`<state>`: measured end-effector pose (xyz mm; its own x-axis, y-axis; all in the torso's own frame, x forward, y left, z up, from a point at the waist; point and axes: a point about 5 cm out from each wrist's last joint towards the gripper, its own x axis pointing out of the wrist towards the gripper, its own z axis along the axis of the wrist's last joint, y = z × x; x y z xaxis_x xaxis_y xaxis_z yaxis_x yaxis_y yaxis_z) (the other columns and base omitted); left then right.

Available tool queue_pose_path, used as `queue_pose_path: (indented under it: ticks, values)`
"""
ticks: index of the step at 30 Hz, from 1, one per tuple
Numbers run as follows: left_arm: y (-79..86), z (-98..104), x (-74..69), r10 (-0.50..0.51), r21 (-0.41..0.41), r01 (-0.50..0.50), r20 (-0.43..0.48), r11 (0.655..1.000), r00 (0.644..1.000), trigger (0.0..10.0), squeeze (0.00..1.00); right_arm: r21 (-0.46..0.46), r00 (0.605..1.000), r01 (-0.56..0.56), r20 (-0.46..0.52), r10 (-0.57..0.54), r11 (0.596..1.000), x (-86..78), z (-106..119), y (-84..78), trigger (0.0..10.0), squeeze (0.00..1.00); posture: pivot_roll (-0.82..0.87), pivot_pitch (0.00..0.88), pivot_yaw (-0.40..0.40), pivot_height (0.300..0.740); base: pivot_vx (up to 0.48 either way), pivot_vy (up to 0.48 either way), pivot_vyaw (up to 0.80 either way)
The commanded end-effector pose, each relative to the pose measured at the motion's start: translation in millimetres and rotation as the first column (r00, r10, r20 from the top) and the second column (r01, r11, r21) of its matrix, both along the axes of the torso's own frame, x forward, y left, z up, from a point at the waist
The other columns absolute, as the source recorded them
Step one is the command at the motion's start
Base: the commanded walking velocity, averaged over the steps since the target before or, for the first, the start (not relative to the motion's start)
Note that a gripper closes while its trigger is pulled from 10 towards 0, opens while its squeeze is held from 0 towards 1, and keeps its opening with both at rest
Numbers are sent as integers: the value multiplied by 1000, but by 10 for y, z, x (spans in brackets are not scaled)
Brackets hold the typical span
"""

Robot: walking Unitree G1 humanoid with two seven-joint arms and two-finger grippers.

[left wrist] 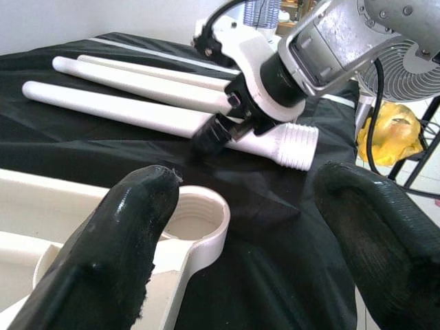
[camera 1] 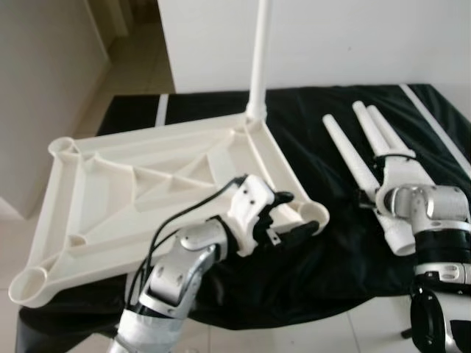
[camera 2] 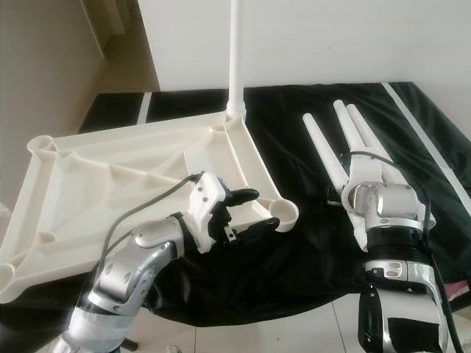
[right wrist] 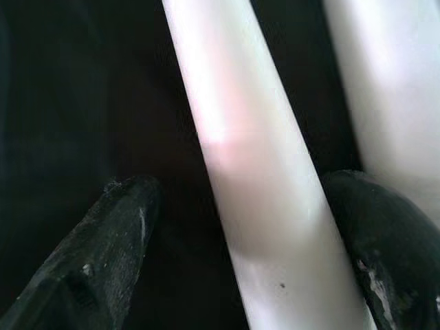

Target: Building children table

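left gripper [left wrist: 240, 240] fingers open by tabletop [camera 1: 147, 191] corner socket | right gripper [right wrist: 234, 240] fingers open astride loose leg [right wrist: 247, 172]

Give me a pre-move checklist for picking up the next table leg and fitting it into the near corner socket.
1. One leg already stands upright in the far corner of the upside-down tabletop: ok.
2. Near corner socket free of obstruction: ok.
3. Left gripper open, beside that socket: ok.
4. Right gripper fingers straddle a loose leg: ok.
5. Fingers closed firmly on that leg: not ok, gap shows on one side.
6. Leg's threaded end undamaged: cannot tell.
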<state>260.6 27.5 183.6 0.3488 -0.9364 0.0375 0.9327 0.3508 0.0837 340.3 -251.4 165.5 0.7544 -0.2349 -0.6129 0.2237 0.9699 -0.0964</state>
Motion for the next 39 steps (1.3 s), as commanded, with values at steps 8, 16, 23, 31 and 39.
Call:
queue_pose_path:
  ticks: [8,16,23,31,39]
  values:
    - [-8,12,-13,17,-3,-17,-13,1000,1000,10000,0,124,996,-29,-74,39,992,82,-60,38,10000,0,-47,76,11,740,0,0,0]
    - [24,21,-7,28,-1,-28,-14,1000,1000,10000,0,216,992,-10,-120,37,976,64,-122,77,9412,0,-39,79,6,740,0,0,0]
    - [58,36,22,60,-5,-60,-16,998,998,10000,0,294,981,8,-188,50,956,-4,-260,142,0,0,-35,85,-1,740,0,0,0]
    - [79,74,62,90,-15,-91,-18,996,996,10000,0,312,976,-69,-176,129,948,19,-250,262,0,0,-30,94,-8,740,0,0,0]
    - [137,97,163,177,-29,-178,-28,984,984,10000,0,280,973,-231,96,212,932,188,1,383,2118,0,-21,106,-13,740,0,0,0]
